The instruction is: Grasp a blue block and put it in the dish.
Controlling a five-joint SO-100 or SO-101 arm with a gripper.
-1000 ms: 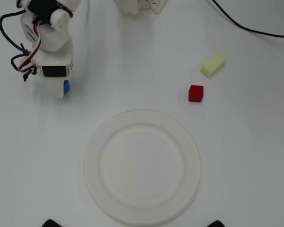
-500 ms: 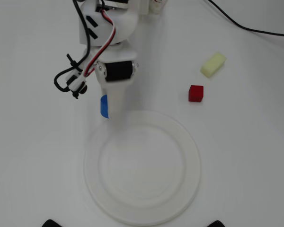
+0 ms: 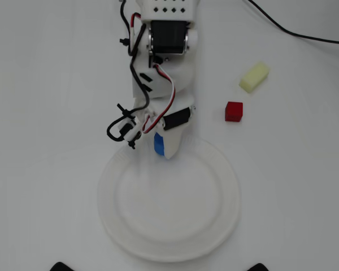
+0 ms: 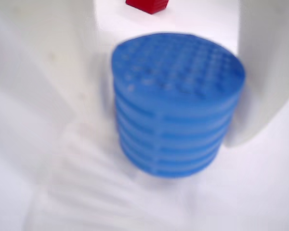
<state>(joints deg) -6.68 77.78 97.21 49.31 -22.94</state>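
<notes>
The blue block (image 4: 178,103), a small bright blue cylinder, sits between my white fingers (image 4: 267,72) in the wrist view and fills the middle of that view. In the overhead view only a sliver of the blue block (image 3: 158,144) shows under my gripper (image 3: 164,144), which is shut on it over the far rim of the dish (image 3: 169,243), a large round white plate with a ribbed rim. The ribbed rim (image 4: 86,183) lies right below the block in the wrist view. Whether the block touches the rim I cannot tell.
A red cube (image 3: 233,111) and a pale yellow block (image 3: 254,77) lie to the right of the arm in the overhead view. The red cube (image 4: 147,5) also peeks in at the top of the wrist view. A black cable (image 3: 288,31) runs across the top right.
</notes>
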